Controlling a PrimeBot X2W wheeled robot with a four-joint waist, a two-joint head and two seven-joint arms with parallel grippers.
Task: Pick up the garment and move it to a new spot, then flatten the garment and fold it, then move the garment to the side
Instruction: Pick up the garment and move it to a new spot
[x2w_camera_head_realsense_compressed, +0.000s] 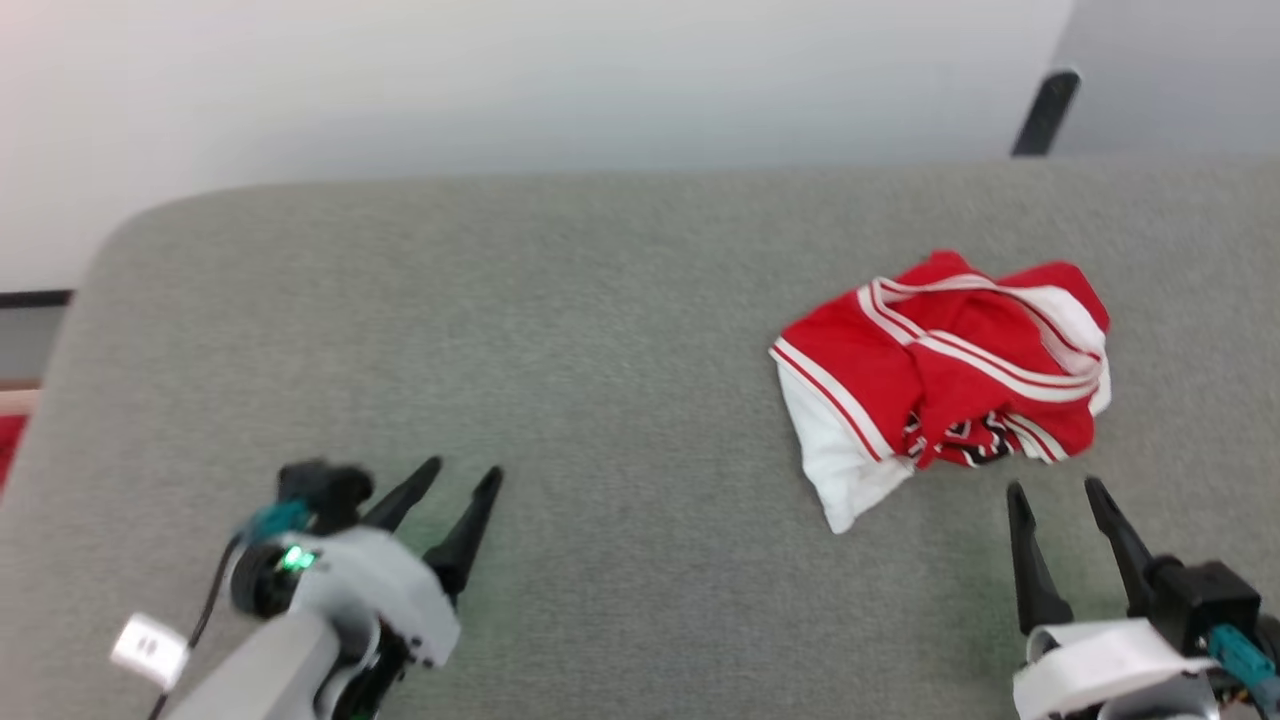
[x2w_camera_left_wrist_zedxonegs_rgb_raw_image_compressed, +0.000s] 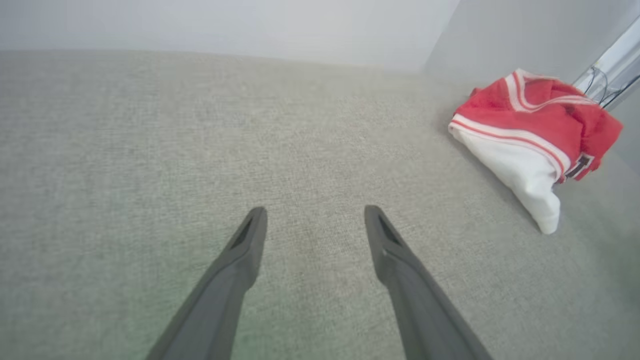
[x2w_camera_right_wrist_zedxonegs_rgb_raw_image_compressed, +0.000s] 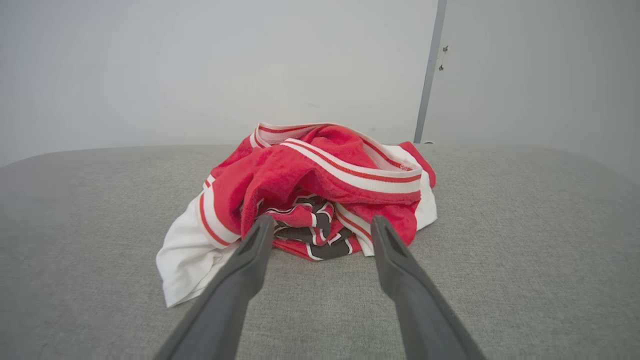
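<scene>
Nearest the robot, both tools hover over a grey, cloth-covered desk (x2w_camera_head_realsense_compressed: 600, 330) with a fine weave and a rounded far-left corner. The left tool (x2w_camera_head_realsense_compressed: 462, 468) is at the lower left, its two dark fingers spread apart with nothing between them; a green light glows on its wrist, and bare desk lies ahead of it. The right tool (x2w_camera_head_realsense_compressed: 1054, 485) is at the lower right, fingers likewise apart and empty, tips pointing at the shirt (x2w_camera_head_realsense_compressed: 940, 370) and just short of its near edge (the head view shows a strip of grey between them).

The shirt lies crumpled in a heap on the right half of the desk, well apart from the left tool. It is red with white-and-red striped trim. A white part spills out at its near-left side, and a dark printed mark is bunched in the folds at the front.

Beyond the shirt the desk runs to its far edge. Behind that stands a plain pale wall (x2w_camera_head_realsense_compressed: 500, 80). A dark slanted bar (x2w_camera_head_realsense_compressed: 1045, 110) shows at the upper right, and a thin grey vertical strip (x2w_camera_right_wrist_zedxonegs_rgb_raw_image_compressed: 429, 75) runs up the wall in the right wrist view.
</scene>
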